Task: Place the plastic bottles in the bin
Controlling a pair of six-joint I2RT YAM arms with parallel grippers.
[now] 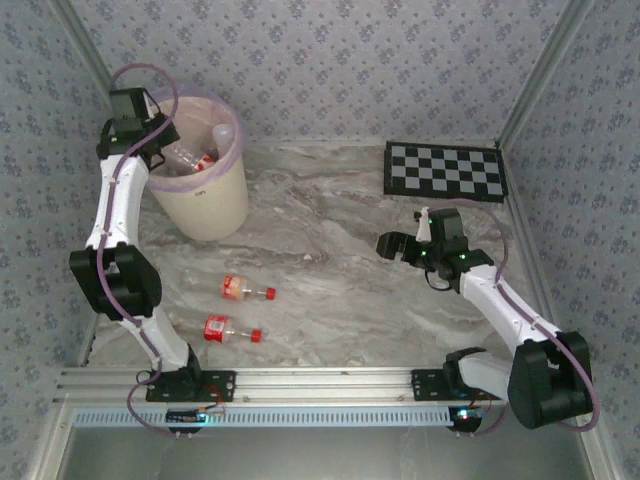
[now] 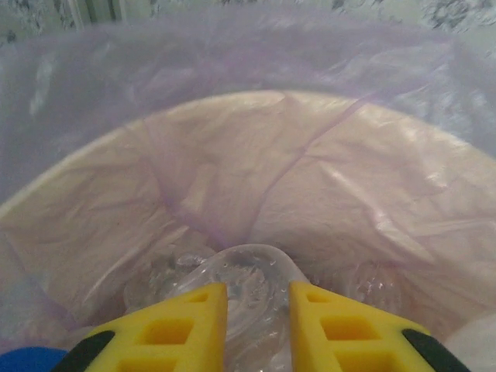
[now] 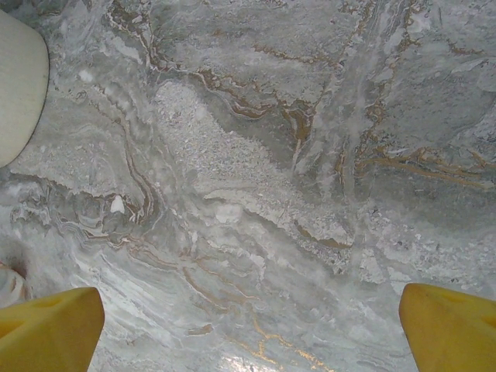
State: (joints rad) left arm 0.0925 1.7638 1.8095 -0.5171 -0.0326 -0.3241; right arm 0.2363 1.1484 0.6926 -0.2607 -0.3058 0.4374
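My left gripper (image 2: pixel 258 310) hangs over the bin (image 1: pixel 205 200), a cream bucket lined with a pink bag (image 2: pixel 310 170). Its yellow fingers are nearly shut with nothing between them; the clear plastic bottle (image 2: pixel 256 271) seen past them lies in the bin. More bottles (image 1: pixel 195 160) lie inside the bin below it. On the table in front of the bin lie two bottles with red labels and red caps, one (image 1: pixel 245 289) farther back and one (image 1: pixel 228 329) nearer. My right gripper (image 1: pixel 407 232) hovers open over bare marble at the right, its fingertips (image 3: pixel 54 325) wide apart with nothing between them.
A black-and-white checkerboard (image 1: pixel 445 168) lies flat at the back right. Patterned walls close the table at the back and both sides. The bin's cream wall (image 3: pixel 19 85) shows at the upper left of the right wrist view.
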